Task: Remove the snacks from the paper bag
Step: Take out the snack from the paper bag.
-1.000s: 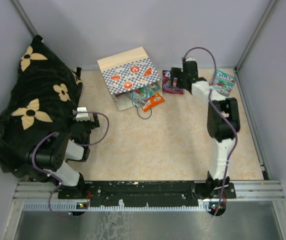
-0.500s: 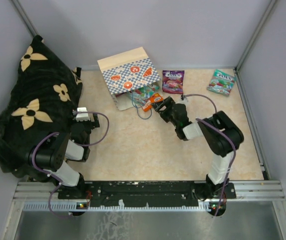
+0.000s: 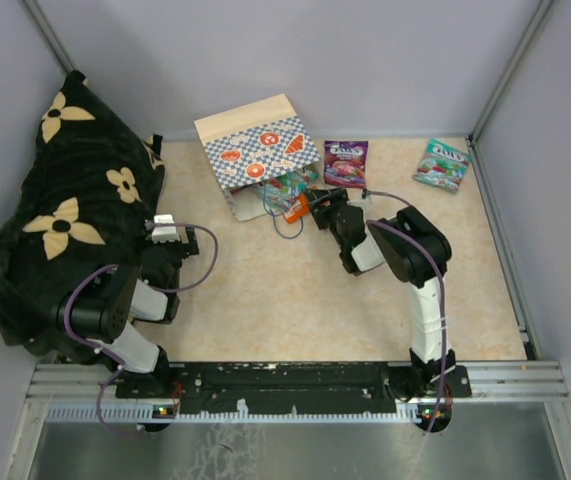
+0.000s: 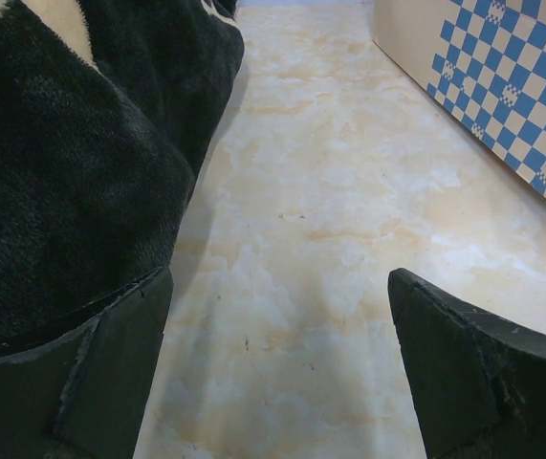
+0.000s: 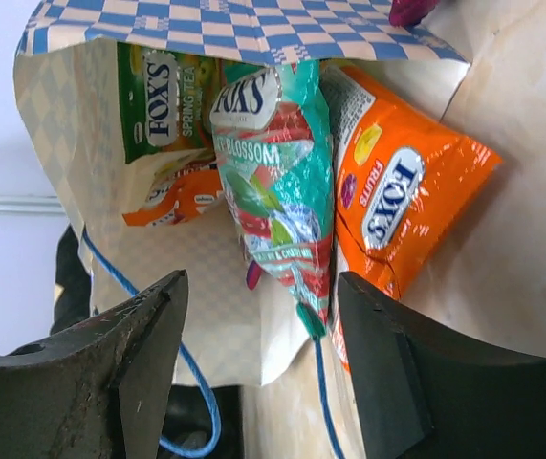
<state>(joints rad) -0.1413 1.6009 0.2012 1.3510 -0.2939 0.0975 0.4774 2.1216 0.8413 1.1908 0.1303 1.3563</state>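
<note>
The paper bag (image 3: 253, 150) lies on its side at the back, snacks (image 3: 290, 192) spilling from its mouth. The right gripper (image 5: 263, 311) is reaching in there, jaws half open on either side of the teal pouch (image 5: 277, 182), holding nothing yet. Next, I think: close and pull. The left gripper (image 4: 282, 373) is wide open, empty.

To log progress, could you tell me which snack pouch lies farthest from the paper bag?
The teal pouch at the far right; the purple pouch lies closer to the bag.
</note>
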